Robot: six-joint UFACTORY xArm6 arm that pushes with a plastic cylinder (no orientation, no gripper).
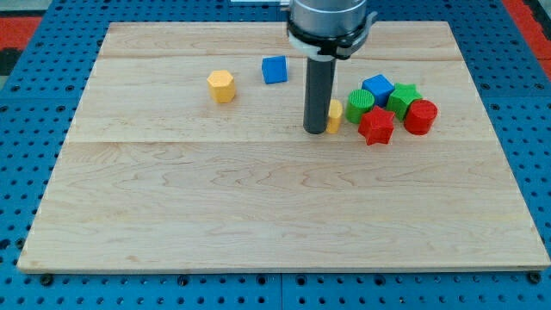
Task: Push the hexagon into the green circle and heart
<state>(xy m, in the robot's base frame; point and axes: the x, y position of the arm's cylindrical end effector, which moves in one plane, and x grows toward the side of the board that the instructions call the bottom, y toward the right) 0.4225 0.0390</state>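
Tip (315, 131) touching yellow block (334, 115), beside green circle (360, 101).

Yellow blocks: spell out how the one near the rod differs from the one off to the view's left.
The yellow block by the rod is half hidden behind my tip, its shape unreadable; the yellow hexagon stands fully visible. The first sits right beside the green circle and the cluster; the hexagon stands alone, farther toward the view's left. Both are yellow and rest on the wooden board.

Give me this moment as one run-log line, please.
my tip: touching yellow block, on its left | yellow hexagon: apart, upper left | green circle: in right cluster
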